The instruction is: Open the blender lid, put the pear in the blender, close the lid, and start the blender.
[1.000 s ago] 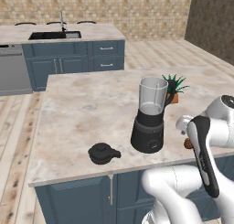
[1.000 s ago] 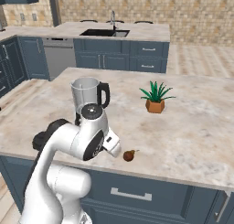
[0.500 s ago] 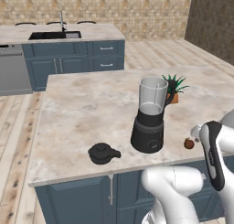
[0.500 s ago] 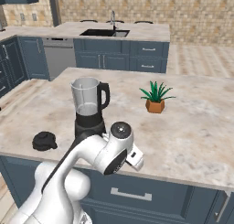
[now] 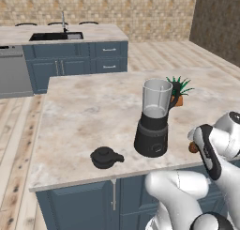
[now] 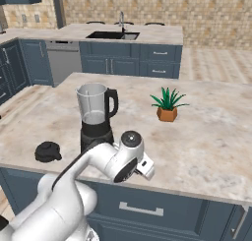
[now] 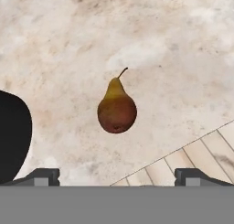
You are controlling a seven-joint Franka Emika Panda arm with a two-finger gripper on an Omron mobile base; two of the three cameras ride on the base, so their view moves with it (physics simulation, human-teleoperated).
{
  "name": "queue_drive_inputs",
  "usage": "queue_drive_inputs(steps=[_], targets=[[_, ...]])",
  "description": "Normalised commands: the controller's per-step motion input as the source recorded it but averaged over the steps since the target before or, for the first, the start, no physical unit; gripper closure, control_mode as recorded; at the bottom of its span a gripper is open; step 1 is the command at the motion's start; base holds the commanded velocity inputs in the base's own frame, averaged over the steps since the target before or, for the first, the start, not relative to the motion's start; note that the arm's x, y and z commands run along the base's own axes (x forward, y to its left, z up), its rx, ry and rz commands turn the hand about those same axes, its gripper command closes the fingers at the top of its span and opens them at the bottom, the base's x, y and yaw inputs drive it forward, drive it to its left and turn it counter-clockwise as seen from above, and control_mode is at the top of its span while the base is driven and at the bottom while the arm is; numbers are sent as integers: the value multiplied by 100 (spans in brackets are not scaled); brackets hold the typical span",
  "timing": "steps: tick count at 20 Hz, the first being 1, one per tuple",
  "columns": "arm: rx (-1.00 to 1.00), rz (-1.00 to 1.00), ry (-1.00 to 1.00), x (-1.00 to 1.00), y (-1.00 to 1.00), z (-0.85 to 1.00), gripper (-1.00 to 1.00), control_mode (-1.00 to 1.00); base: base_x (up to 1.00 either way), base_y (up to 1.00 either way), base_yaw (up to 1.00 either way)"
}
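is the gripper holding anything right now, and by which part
Nothing is held. The gripper hangs open above the pear, which lies on the counter, untouched.

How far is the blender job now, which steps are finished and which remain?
Done: the blender lid lies on the counter and the blender jar is open. In hand: the open gripper hovers above the pear, not gripping. Left: grasp pear, load, close lid, start.

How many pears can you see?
1. The pear lies on the marble counter near its front edge, right of the blender, under the open gripper.
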Motion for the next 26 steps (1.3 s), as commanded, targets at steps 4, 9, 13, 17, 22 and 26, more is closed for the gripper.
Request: queue_drive_inputs(steps=[4, 9, 13, 17, 22, 26], targets=[[0, 2, 0, 46, -3, -18, -100, -100, 0, 0, 0], [0, 4, 2, 29, -2, -26, -100, -100, 0, 0, 0], [0, 4, 2, 14, -14, -28, -100, -100, 0, 0, 0], [0, 4, 3, 19, -5, -26, -100, -100, 0, 0, 0], [0, 5, 4, 20, 0, -24, -100, -100, 0, 0, 0], [0, 6, 4, 16, 0, -25, -100, -100, 0, 0, 0]])
